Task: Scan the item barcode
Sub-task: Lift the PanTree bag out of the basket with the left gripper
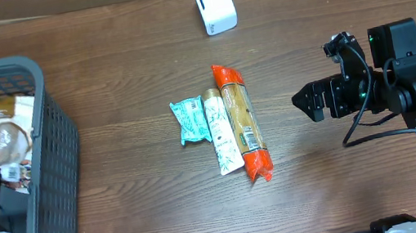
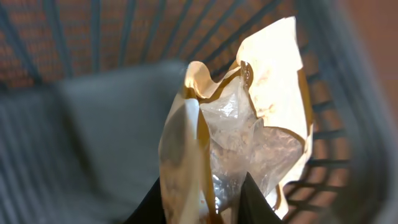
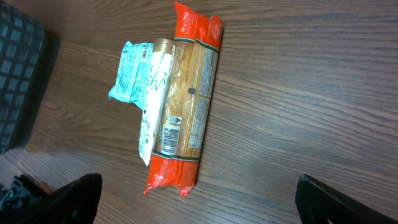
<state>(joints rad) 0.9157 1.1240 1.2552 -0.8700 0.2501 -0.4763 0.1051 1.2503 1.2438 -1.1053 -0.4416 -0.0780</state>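
Our left gripper (image 2: 204,186) is down inside the grey plastic mesh basket (image 1: 62,163), its jaws pinched narrow on a crumpled cream-and-clear plastic bag (image 2: 267,93). Our right gripper (image 1: 308,104) hovers above the wooden table (image 1: 351,186), well right of the basket, jaws wide apart and holding nothing.

Three packets lie side by side, touching, on the wooden desk (image 3: 298,93): a long packet with orange ends (image 3: 189,106), a slim cream tube (image 3: 155,106) against it, and a short teal packet (image 3: 129,78) outermost. A dark basket (image 3: 18,81) stands beyond them. The right gripper (image 3: 202,199) hangs above, its black fingers (image 3: 68,202) set wide apart.
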